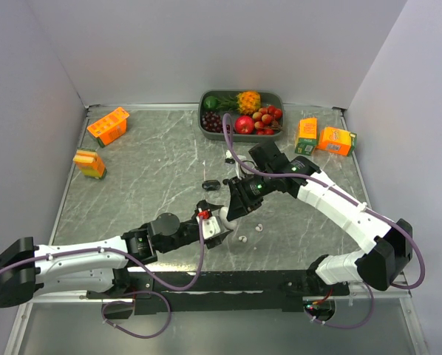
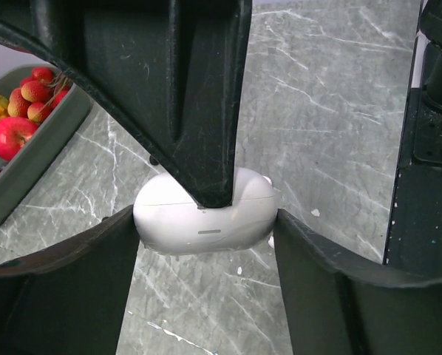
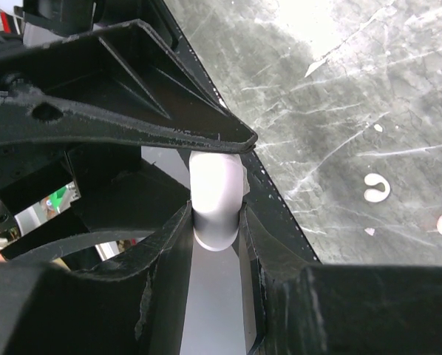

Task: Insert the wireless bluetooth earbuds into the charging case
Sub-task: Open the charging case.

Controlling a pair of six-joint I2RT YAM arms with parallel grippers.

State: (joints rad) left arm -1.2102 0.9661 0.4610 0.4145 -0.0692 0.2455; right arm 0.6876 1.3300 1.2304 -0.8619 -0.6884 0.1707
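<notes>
Clamped on white case (image 2: pixel 173 222): left gripper (image 2: pixel 206 220) across its length, right gripper (image 3: pixel 217 216) across its width. Clearest from right wrist: white earbuds (image 3: pixel 366 191) loose on table (image 3: pixel 398 89) nearby. Beyond, fruit tray (image 1: pixel 202 122).

Far edge of table (image 1: pixel 154 177) – grey tray (image 1: pixel 203 132) w/ apple (image 1: pixel 244 124), grapes (image 1: pixel 212 122); orange cartons (image 1: pixel 108 126) L & R.

The top external view looks down from above and behind the arm bases at the frame's bottom, taking in the whole tabletop (image 1: pixel 154 163). Each wrist view looks close along its own fingers, left gripper (image 2: pixel 206 220) and right gripper (image 3: pixel 218 214), and both share the white case (image 2: pixel 173 222) mid-frame, small at the overhead centre.
</notes>
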